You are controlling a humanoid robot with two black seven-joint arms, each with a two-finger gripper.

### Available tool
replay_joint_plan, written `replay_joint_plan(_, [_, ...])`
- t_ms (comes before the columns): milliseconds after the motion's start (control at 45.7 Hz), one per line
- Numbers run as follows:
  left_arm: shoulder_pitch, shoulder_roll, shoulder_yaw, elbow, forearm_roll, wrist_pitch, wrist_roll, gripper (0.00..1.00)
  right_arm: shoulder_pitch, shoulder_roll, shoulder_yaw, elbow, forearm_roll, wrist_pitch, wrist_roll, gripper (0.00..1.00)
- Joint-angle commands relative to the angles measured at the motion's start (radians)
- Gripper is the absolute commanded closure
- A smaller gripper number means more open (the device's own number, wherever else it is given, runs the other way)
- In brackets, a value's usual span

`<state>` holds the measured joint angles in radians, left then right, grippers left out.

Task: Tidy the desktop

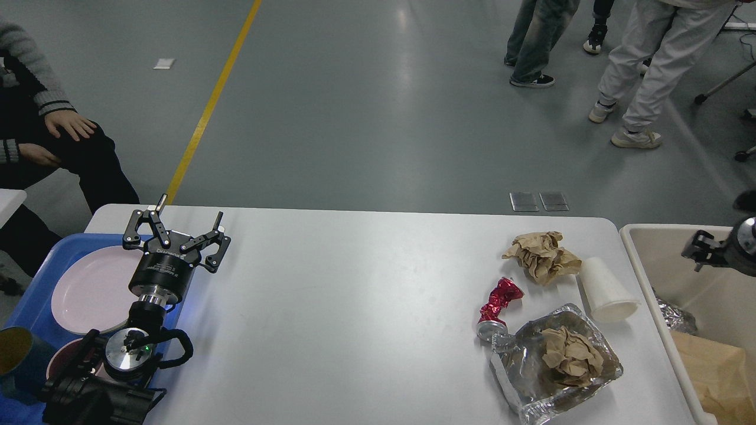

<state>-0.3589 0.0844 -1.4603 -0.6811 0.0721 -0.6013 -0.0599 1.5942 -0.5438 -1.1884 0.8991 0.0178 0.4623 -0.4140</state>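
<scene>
The white desktop carries litter at its right end: a crumpled brown paper, a white paper cup lying on its side, a crushed red can and a foil tray with a brown paper ball in it. My left gripper is open and empty, pointing away over the desktop's far left corner beside the blue tray. My right gripper shows only as a small dark part at the right edge, above the beige bin; its fingers cannot be told apart.
A blue tray at the left holds pink plates and a dark cup. A beige bin at the right holds foil and brown paper. A person sits at the far left; others stand at the back right.
</scene>
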Motion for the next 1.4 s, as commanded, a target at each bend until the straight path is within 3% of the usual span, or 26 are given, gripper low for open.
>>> replay_joint_plan(0, [0.000,0.000,0.000,0.000,0.000,0.000,0.000,0.03,0.196,0.094,-0.074,0.141,0.005,0.096,0.000,0.00])
replay_joint_plan(416, [0.000,0.000,0.000,0.000,0.000,0.000,0.000,0.03,0.542,0.284,-0.026,0.533,0.111,0.127,0.000,0.00])
replay_joint_plan(613, [0.000,0.000,0.000,0.000,0.000,0.000,0.000,0.03,0.694,0.295,0.024,0.712,0.114,0.116,0.009,0.00])
replay_joint_plan(788, [0.000,0.000,0.000,0.000,0.000,0.000,0.002,0.03,0.691,0.283,0.024,0.713,0.114,0.110,0.017,0.02])
replay_joint_plan(985, [0.000,0.000,0.000,0.000,0.000,0.000,0.002,0.03,0.626,0.274,-0.026,0.696,0.117,0.023,0.104,0.02])
replay_joint_plan(1182, [0.000,0.000,0.000,0.000,0.000,0.000,0.000,0.03,0.379,0.239,-0.076,0.583,0.275,-0.191,0.100,0.02])
replay_joint_plan(1379, [0.000,0.000,0.000,0.000,0.000,0.000,0.000,0.03,0.094,0.140,-0.031,0.332,0.389,-0.220,0.101,0.02])
